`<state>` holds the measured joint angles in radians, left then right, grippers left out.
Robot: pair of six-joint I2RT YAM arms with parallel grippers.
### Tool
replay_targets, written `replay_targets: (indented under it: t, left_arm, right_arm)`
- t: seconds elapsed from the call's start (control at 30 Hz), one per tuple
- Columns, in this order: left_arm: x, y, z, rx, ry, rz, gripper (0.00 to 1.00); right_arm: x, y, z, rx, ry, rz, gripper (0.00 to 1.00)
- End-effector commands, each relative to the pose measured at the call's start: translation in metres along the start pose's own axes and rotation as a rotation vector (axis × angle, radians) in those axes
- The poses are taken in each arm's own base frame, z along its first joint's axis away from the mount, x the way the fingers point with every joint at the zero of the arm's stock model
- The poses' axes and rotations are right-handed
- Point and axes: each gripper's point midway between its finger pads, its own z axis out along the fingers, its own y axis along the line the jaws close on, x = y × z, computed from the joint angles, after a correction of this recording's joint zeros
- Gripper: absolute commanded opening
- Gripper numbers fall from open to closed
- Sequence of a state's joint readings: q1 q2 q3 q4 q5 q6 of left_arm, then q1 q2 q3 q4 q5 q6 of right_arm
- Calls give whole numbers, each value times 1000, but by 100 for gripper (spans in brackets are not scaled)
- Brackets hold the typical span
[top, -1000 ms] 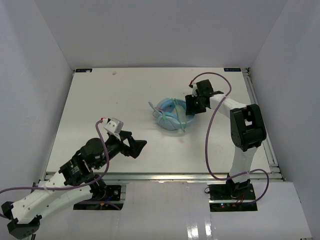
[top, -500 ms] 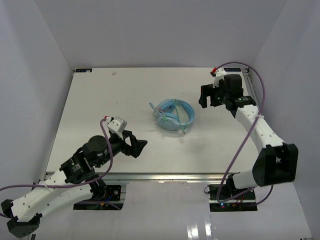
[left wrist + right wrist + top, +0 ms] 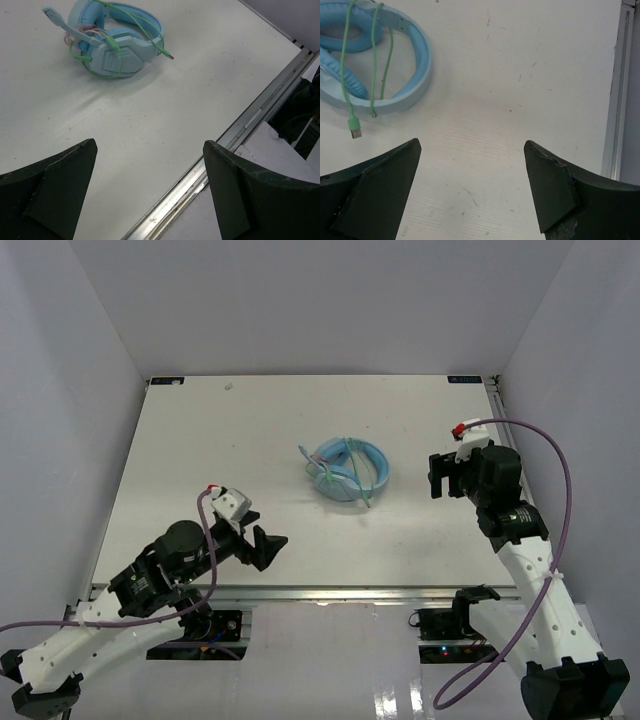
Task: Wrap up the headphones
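Jaws of the right tool (image 3: 438, 476) stand wide with nothing between them, above the bench (image 3: 200, 440) near its right edge. The headphones (image 3: 349, 471) lie flat at its nine o'clock, well apart, with the green cable (image 3: 372, 65) looped over the headband. The left tool (image 3: 268, 546), also spread wide and empty, has them between one and two o'clock.

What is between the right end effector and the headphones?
Only bare table lies between the right end effector and the headphones. The top view shows it, and the right wrist view agrees.
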<state>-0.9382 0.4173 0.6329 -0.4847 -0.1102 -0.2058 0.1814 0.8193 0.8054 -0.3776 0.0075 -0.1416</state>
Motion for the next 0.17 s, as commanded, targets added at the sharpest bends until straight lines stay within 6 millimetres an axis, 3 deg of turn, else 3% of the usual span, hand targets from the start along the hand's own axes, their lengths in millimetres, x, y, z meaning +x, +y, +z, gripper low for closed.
replay_targets:
  t: [0.0, 0.13]
  left_arm:
    - [-13, 7, -20, -25, -97, -25, 98]
    - [-21, 11, -30, -40, -160, -50, 98]
  right_arm:
    - [33, -10, -10, 28, 74, -55, 90]
    - [36, -10, -13, 16, 64, -49, 90]
